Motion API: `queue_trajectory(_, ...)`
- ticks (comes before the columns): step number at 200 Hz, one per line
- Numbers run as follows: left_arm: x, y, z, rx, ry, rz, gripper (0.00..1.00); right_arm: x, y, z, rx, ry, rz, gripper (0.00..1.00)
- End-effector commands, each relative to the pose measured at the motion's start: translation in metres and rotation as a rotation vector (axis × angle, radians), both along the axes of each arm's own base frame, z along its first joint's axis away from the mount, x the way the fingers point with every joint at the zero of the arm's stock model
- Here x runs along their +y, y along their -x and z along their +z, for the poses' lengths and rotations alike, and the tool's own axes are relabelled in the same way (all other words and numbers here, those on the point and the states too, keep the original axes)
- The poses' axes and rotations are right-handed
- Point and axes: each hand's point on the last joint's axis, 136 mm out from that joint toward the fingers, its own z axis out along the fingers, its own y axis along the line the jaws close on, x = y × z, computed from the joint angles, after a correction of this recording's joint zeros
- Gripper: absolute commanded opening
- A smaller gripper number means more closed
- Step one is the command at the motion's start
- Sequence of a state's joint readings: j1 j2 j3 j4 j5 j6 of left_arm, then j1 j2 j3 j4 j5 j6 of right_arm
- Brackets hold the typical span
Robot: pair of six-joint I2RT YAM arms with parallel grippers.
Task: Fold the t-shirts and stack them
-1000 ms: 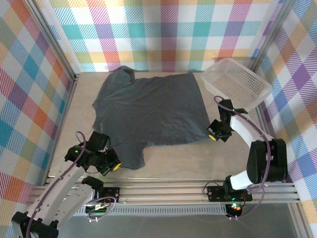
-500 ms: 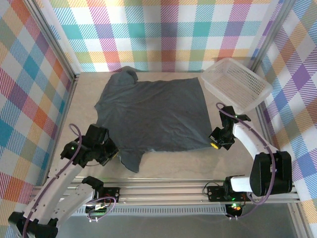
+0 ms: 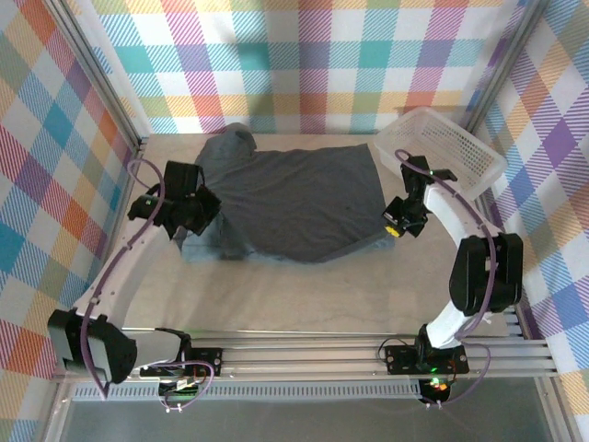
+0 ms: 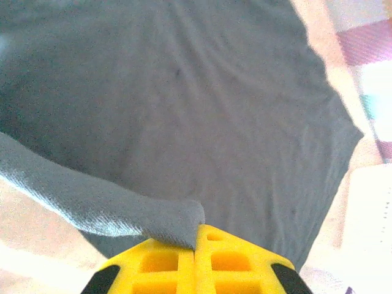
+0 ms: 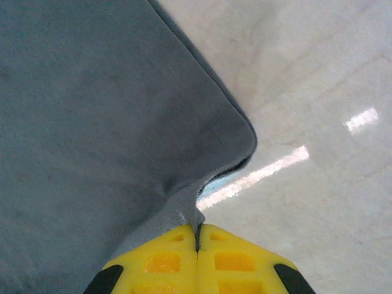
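1. Top external: the soft grey t-shirt point(image 3: 294, 198) lies on the pale desk point(image 3: 313, 295), near the white holey basket point(image 3: 446, 152). The left claw point(image 3: 195, 219) and right claw point(image 3: 394, 228) each pinch an edge of it. If one pulls harder, the fold may go crooked.
2. Left wrist: the yellow left claw point(image 4: 196, 236) is squeezed together on a fuzzy, rolled bit of cloth. That small bite could slip out.
3. Right wrist: the right claw point(image 5: 197, 231) is clamped on the smooth hem corner above the shiny desk. The cloth may bunch.

One t-shirt point(image 3: 294, 198), one basket point(image 3: 444, 152), two arms point(image 3: 115, 276).
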State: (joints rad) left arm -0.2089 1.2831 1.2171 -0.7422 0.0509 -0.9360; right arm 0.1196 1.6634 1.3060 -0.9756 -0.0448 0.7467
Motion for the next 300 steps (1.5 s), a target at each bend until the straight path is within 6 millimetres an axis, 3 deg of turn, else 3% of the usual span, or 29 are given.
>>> queue_trajectory(1, 0.005, -0.024, 0.015, -0.062, -0.013, -0.027, 0.0, -0.001, -0.013, 0.007, 0.005, 0.023, 0.009, 0.0)
queue_trajectory(57, 0.033, -0.056, 0.015, -0.073, -0.036, 0.016, 0.0, -0.002, -0.052, 0.004, -0.004, 0.036, 0.006, 0.0)
queue_trajectory(119, 0.036, -0.092, 0.013, -0.094, -0.043, -0.008, 0.0, 0.003, -0.083, -0.005, -0.029, 0.011, 0.014, 0.0)
queue_trajectory(300, 0.061, -0.13, -0.024, -0.024, -0.087, 0.03, 0.0, 0.001, -0.125, -0.018, -0.008, 0.034, 0.016, 0.0)
